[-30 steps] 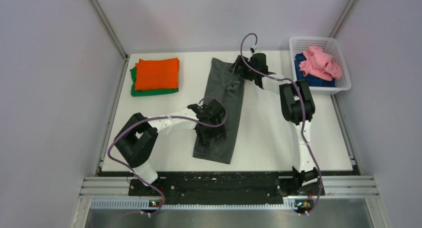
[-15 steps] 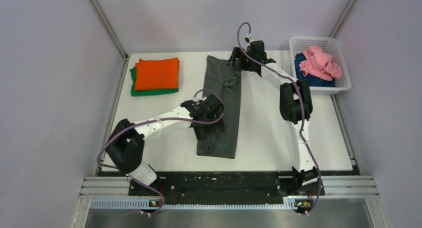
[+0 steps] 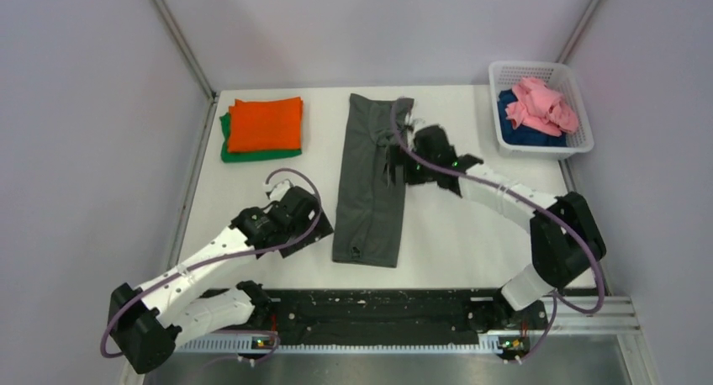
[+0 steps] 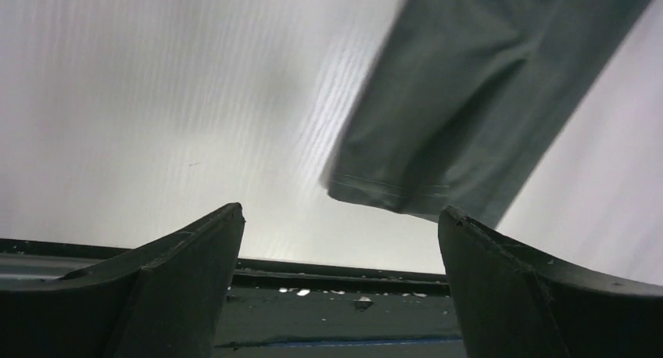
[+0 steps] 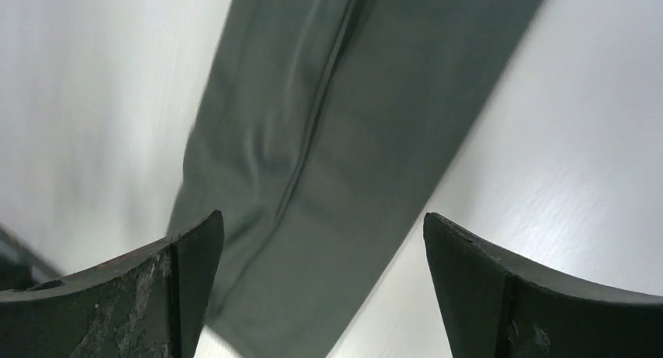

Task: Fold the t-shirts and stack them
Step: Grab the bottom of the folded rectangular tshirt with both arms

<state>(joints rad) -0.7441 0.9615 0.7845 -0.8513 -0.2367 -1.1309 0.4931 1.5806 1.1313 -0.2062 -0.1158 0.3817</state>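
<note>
Stack at far left: orange t-shirt (image 3: 267, 123) folded on green t-shirt (image 3: 229, 151), unchanged. Over the last second the left tool (image 4: 340, 217) has pulled off the cloth and now hangs over the table (image 3: 471, 242) just beside the strip's near left edge, jaws wide, empty. The dark grey t-shirt (image 3: 370, 183) lies released mid-table as a long narrow strip. The right tool (image 5: 320, 221) has dropped back from the far end to the strip's right edge, likewise wide and empty. We judge the lengthwise folds done, the cross folds and stacking still to do. The pink t-shirt (image 3: 542, 103) and dark blue t-shirt (image 3: 510, 131) wait in the basket (image 3: 545, 153).
</note>
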